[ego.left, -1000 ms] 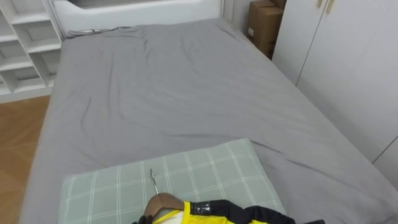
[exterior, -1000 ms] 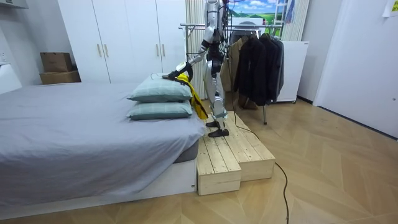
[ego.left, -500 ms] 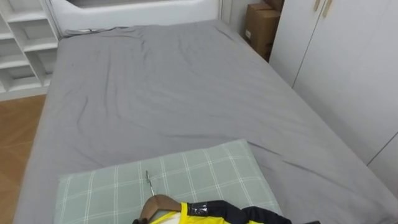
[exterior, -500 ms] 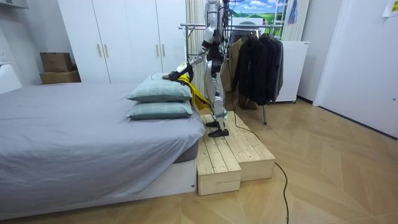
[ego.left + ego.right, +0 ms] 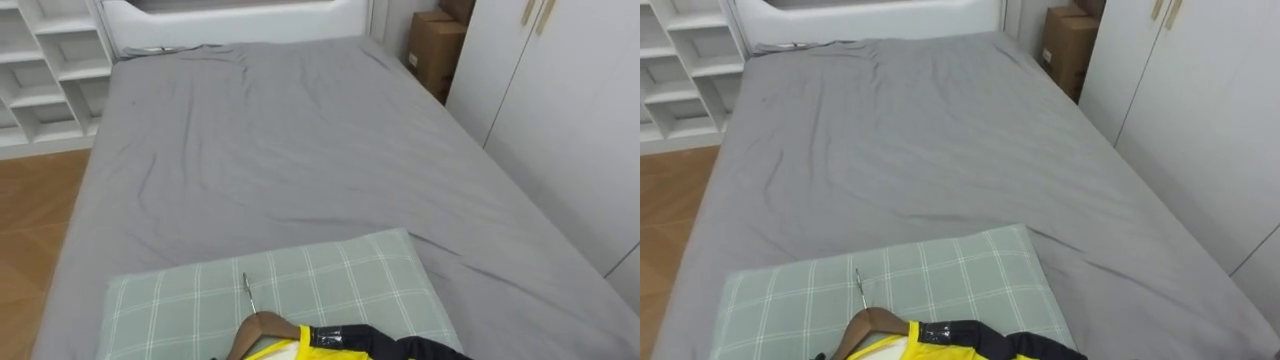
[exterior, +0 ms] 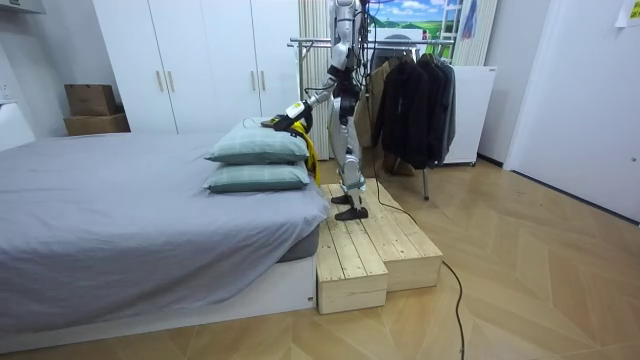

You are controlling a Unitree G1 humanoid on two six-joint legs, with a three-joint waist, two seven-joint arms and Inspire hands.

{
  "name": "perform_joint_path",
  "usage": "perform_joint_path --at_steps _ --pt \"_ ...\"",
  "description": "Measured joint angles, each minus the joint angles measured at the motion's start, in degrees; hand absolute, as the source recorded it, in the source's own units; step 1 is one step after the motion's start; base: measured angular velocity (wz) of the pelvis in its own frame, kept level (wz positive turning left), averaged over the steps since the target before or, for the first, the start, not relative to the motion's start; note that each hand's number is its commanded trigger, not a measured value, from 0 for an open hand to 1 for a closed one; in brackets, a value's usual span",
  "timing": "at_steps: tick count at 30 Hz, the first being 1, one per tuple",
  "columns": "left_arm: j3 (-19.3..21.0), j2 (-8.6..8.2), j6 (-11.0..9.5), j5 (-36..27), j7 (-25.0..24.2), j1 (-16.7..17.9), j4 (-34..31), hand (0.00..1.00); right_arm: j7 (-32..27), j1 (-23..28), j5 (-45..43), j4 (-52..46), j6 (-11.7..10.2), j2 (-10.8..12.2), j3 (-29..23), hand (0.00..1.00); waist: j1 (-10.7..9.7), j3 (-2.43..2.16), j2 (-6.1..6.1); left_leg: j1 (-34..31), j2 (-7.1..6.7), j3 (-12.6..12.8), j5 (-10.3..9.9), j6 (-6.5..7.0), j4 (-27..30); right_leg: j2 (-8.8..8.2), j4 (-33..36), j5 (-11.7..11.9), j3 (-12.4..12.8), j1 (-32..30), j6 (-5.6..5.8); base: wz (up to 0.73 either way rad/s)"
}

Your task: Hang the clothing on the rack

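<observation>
Jacket (image 5: pixel 352 342) on hanger (image 5: pixel 262 324) at pillow (image 5: pixel 190 300), hand grip unreadable: best lifted level, hook (image 5: pixel 246 290) clear, toward rack (image 6: pixel 318 42).

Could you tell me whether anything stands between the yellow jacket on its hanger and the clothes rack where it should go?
Nothing visible does. The jacket on its hanger is over the top pillow, and the rack stands just behind the robot. Dark coats hang toward the room view's right.
</observation>
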Motion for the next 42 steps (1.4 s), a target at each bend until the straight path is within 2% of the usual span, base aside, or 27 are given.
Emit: perform_joint_path --at_steps 12,15,25,30,35,42 --pt "-0.2 -0.54 1.1 -4.4 1.0 0.1 0.1 0.0 -2.4 1.1 -0.7 0.0 0.6 -0.1 1.3 0.0 0.0 0.0 0.14 0.1 0.0 0.1 0.0 0.0 -0.2 0.03 0.0 0.0 0.2 -0.1 0.0 0.0" --pt "-0.2 -0.56 1.1 -4.4 1.0 0.1 0.1 0.0 -3.0 1.0 -1.1 -0.1 1.6 -0.1 1.3 0.0 0.0 0.0 0.18 0.1 0.0 0.2 0.0 0.0 -0.2 0.03 0.0 0.0 0.2 -0.1 0.0 0.0" --pt "-0.3 -0.58 1.8 -4.6 1.0 0.1 0.0 0.0 -4.5 1.1 -10.1 0.5 3.2 -0.1 1.5 0.0 -0.5 0.01 0.31 0.2 0.01 0.1 0.0 0.0 -0.1 0.03 0.3 0.0 0.3 0.0 0.0 0.0" --pt "-0.8 -0.58 2.6 -6.8 0.8 0.1 0.0 0.0 -4.5 1.0 -15.1 1.0 5.5 -0.2 3.2 0.0 -1.1 0.12 0.16 0.4 0.03 0.1 0.0 0.0 -0.7 0.07 0.5 0.0 0.3 -0.1 0.0 0.0" --pt "-0.6 -0.59 3.7 -6.8 0.6 -0.1 0.0 0.0 -3.6 1.1 -18.5 1.6 9.1 0.2 4.1 0.0 -1.6 0.17 0.07 0.3 0.03 0.1 0.0 0.0 -0.7 0.09 0.6 0.0 0.4 -0.4 0.0 0.0" --pt "-0.6 -0.59 4.5 -6.7 0.2 -0.5 0.0 0.0 -3.2 1.8 -22.5 1.4 10.5 0.5 3.6 0.0 -1.7 0.18 -0.01 0.1 0.04 0.1 0.0 0.01 -0.7 0.09 0.7 0.0 0.4 -0.5 0.0 0.0"
